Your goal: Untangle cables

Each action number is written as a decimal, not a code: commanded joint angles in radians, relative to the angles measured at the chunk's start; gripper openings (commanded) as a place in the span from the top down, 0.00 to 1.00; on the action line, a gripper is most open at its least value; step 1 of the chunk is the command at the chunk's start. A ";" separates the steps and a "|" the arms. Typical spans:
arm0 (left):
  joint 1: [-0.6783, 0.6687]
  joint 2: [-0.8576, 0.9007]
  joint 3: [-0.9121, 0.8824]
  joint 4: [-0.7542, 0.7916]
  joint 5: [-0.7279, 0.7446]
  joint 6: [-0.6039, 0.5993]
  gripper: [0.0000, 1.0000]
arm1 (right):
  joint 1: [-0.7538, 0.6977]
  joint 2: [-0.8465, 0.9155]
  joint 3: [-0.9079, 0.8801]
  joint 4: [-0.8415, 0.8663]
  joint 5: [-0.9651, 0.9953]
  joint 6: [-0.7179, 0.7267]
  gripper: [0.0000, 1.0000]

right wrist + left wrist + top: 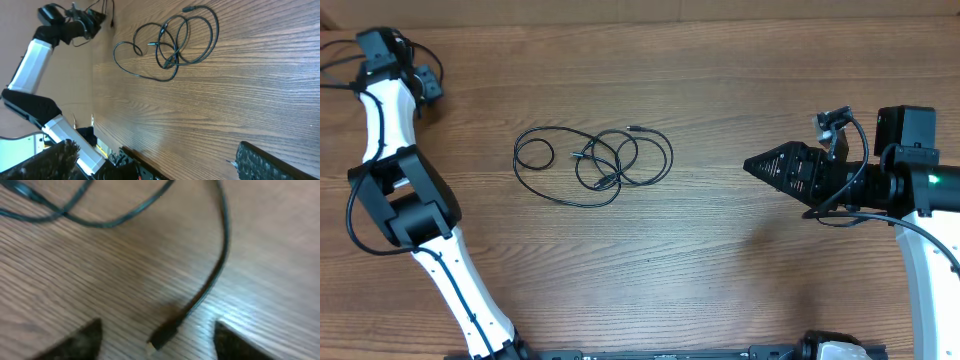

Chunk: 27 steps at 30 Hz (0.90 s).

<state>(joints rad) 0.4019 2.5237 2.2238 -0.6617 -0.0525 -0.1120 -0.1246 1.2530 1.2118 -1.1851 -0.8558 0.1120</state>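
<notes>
Cables (604,182) lie in a loose tangle on the wood-grain counter (720,260), a little left of its middle. Several thin black loops overlap one another, and one small plug end (635,128) points out at the far side of the heap. Neither arm touches this bundle. The right gripper (752,164) sits well apart from it on the right and points toward it. In the right wrist view its fingers (260,160) stand wide at the two lower corners, released, with bare wood between them and the tangle far ahead. The left arm (410,215) reaches up along the left edge of the counter toward the far left corner, away from the heap. The left wrist view is blurred. It shows the left gripper (157,325) with its dark fingers (85,340) spread apart and holding nothing. A thin dark cord (220,265) runs down across the wood there and ends in a small plug (162,339) that lies on the counter between the two fingers, clear of both. Whether this cord belongs to the central tangle cannot be told from these views.
</notes>
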 commanded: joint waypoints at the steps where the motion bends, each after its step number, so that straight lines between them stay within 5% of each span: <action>1: -0.010 -0.067 0.001 -0.019 0.093 -0.023 0.14 | -0.003 0.000 0.025 0.005 0.003 0.000 0.00; 4: -0.014 -0.099 0.001 -0.031 0.192 -0.024 0.00 | -0.003 0.000 0.025 0.005 0.003 0.000 0.00; 8: -0.014 -0.206 0.001 -0.117 0.446 -0.165 0.00 | -0.003 0.000 0.025 0.005 0.003 0.000 0.00; 14: -0.031 -0.240 0.000 -0.364 0.874 -0.152 0.00 | -0.003 0.000 0.025 0.005 0.003 0.000 0.00; 20: -0.114 -0.234 -0.029 -0.647 0.845 0.021 0.00 | -0.003 0.000 0.025 0.005 0.003 -0.001 0.00; 27: -0.220 -0.233 -0.030 -0.821 0.536 -0.102 0.00 | -0.003 0.000 0.025 0.005 0.003 0.000 0.00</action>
<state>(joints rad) 0.2150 2.2883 2.1994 -1.4406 0.6415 -0.1631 -0.1246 1.2533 1.2118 -1.1839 -0.8558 0.1120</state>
